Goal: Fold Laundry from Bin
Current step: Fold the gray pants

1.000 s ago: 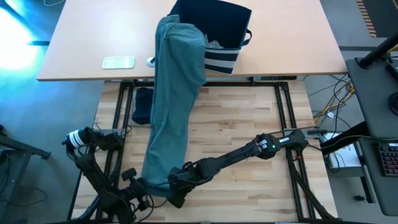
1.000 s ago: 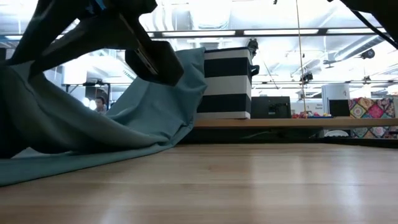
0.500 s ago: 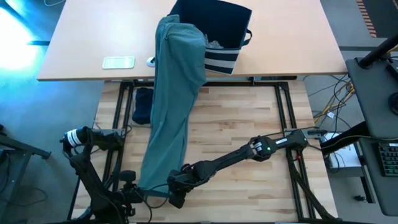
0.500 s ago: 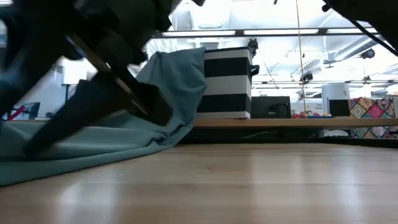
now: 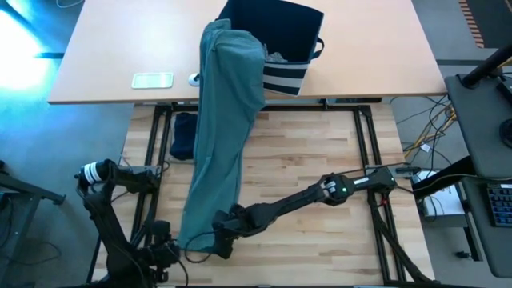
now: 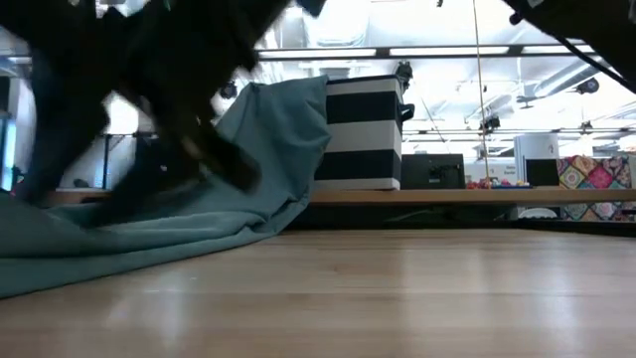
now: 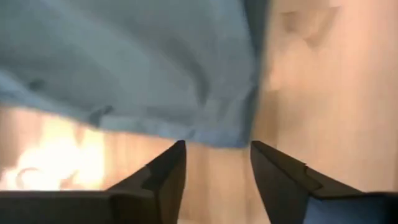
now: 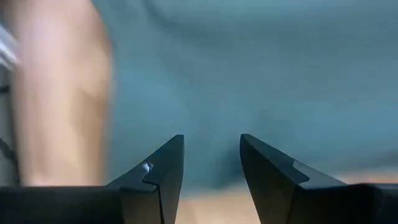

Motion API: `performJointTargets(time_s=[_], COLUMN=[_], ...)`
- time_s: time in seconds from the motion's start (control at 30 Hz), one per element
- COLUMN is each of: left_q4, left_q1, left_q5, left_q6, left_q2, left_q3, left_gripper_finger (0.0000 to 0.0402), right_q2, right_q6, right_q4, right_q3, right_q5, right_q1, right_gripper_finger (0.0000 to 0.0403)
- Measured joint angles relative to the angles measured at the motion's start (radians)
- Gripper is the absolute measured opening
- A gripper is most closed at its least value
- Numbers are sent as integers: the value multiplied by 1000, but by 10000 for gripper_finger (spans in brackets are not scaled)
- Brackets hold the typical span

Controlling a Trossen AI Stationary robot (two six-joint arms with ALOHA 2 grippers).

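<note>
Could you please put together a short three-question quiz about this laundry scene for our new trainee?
1. True or false: the large teal-green cloth garment hangs out of the boxy navy-blue striped fabric bin onto the wooden table.
2. Which end effector shows open fingers with nothing between them? A) left only B) right only C) both
3. Fill in: the small white flat device lies on the ___ desk.

Key: 1 true. 2 C: left end effector, right end effector. 3 tan.
</note>
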Motion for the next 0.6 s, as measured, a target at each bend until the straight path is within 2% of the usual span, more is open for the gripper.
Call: performJointTargets(time_s=[0.13, 0.23, 0.4, 0.53, 0.6], left_q4=[-117, -110, 104, 266, 332], left_q1=[-7, 21, 85, 121, 133], left_q5=[-49, -75, -101, -125, -126], left_q6=[-163, -240, -282, -278, -278], left_q2=[-45, -114, -239, -294, -306], left_q3=[-8, -67, -242, -379, -440], left_gripper_finger=[195, 202, 198, 192, 190], right_q2=[14, 7, -25, -43, -12], right_q6=[4, 4, 2, -5, 0], right_q4=[-64, -60, -62, 6, 43], right_q3=[-1, 1, 1, 4, 2], right_q5=[-69, -129, -90, -55, -55], right_q1=[22, 33, 28, 29, 31], right_gripper_finger=[151, 151, 151, 151, 150])
